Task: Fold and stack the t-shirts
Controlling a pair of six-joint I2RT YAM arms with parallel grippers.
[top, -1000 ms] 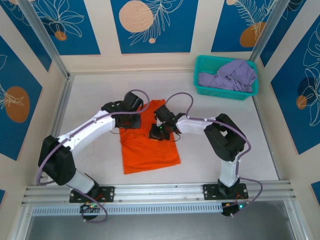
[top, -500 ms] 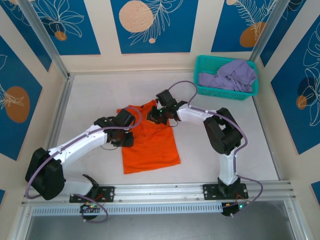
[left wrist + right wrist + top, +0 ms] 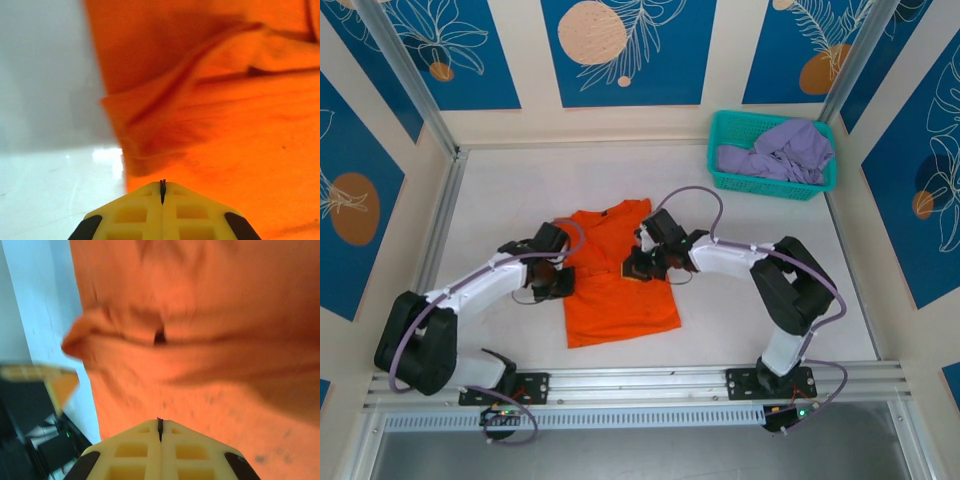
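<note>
Now the orange t-shirt [image 3: 620, 275] lies in the middle of the table [image 3: 500, 190], easy to reach from both sides. The left fingers [image 3: 155, 200] and the right fingers [image 3: 152, 432] are pressed together over its folds.

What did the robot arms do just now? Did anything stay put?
The left tool slid off the top of the orange t-shirt toward its left edge and is shut there. The right tool went up the shirt and came back to its right edge, and is shut too. The shirt's top is uncovered now. The lavender t-shirt stayed in the teal basket.
</note>
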